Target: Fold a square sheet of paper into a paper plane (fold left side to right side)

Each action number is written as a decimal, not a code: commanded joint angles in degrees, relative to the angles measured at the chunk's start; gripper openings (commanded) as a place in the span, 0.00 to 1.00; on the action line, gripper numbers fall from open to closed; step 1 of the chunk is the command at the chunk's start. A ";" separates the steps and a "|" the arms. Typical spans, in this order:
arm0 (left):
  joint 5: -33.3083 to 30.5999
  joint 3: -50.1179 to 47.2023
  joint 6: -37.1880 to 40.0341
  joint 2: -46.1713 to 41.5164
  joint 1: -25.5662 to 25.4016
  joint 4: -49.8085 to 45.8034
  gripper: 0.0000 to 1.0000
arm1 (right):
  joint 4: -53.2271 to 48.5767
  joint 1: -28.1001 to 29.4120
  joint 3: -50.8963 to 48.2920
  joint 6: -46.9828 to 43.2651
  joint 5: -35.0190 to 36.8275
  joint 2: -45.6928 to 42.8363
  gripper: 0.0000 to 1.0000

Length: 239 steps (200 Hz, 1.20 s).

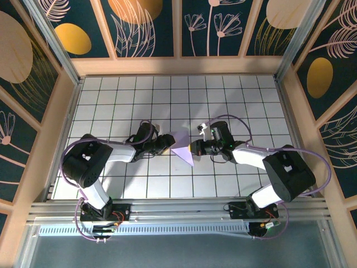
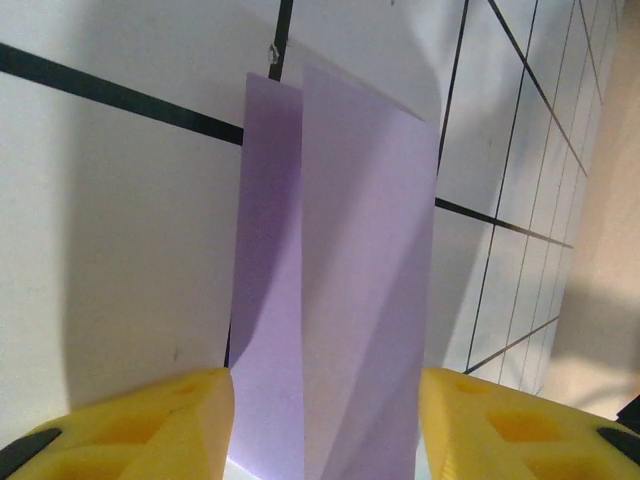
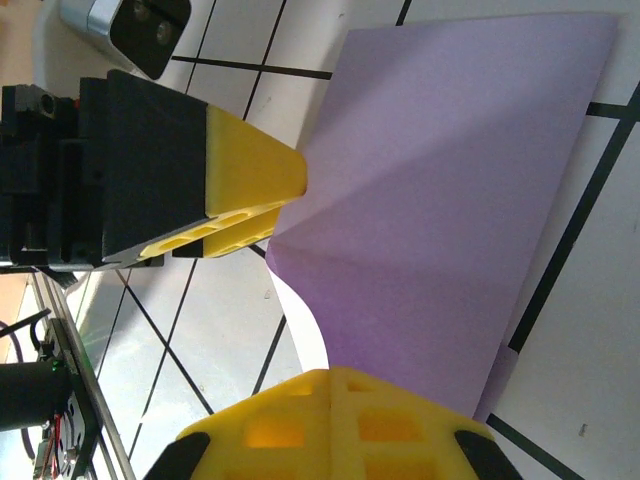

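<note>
Right at the tips: the right gripper (image 3: pixel 333 385) has its yellow fingers (image 3: pixel 270 435) pressed tight together, and the lavender sheet of paper (image 3: pixel 450 200) runs straight into that pinch, so it is clamped on the sheet's right side. Across from it, the left gripper (image 2: pixel 325 385) stands about half spread with one finger on either side of the sheet, and the paper's long edges just meet the inner faces. Whether it is squeezing those edges or merely straddling them, I can't tell. Between the two, the sheet is anything but flat: it is buckled up, with a soft ridge running along it and one flap in shadow. From above, the two arms meet nose to nose over the paper near the middle of the table (image 1: pixel 111 95), a touch toward its near edge and well apart from the side edges. The job in hand, I'd say, is getting the left side across onto the right. The right clamp should be the anchor and must not drag. The left side wants lifting only as high as needed, then sweeping over in an arc and laying edge on edge before any crease is pressed. The paper is thin and the tiles look smooth, so one slide could mean a skewed fold.
</note>
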 commanded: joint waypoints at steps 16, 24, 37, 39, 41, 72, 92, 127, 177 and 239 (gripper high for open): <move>0.51 2.81 0.39 2.81 0.04 2.03 0.45 | 1.98 -0.28 -1.29 0.51 -0.89 -1.48 0.00; 0.46 3.06 0.57 2.98 -0.01 1.80 0.42 | 1.98 -0.26 -1.43 0.58 -0.80 -1.33 0.00; 0.21 3.50 0.96 3.21 0.00 1.28 0.36 | 1.68 -0.28 -1.52 0.54 -0.67 -1.28 0.00; 0.23 3.52 1.03 3.17 -0.01 1.17 0.35 | 1.60 -0.28 -1.48 0.51 -0.64 -1.31 0.00; 0.24 3.61 1.06 3.20 -0.01 1.08 0.34 | 1.51 -0.28 -1.43 0.51 -0.58 -1.27 0.00; -1.10 3.60 1.75 1.90 0.01 -0.70 0.17 | -1.93 -1.02 -0.78 -0.26 1.88 -2.28 0.06; -1.95 3.59 2.11 0.40 0.01 -2.25 0.07 | -5.46 -2.12 0.15 -0.84 4.16 -3.70 0.20; -1.99 2.62 -0.43 -2.30 -0.26 -1.17 0.02 | -15.35 -2.09 4.23 -1.38 10.26 -6.64 0.40; -3.98 0.44 -6.89 -4.60 -1.51 1.55 0.01 | -27.74 1.82 9.41 0.94 20.06 -11.33 0.46; -5.29 0.54 -9.05 -3.91 -3.26 1.84 0.01 | -36.69 19.65 14.21 5.39 39.05 -5.36 0.45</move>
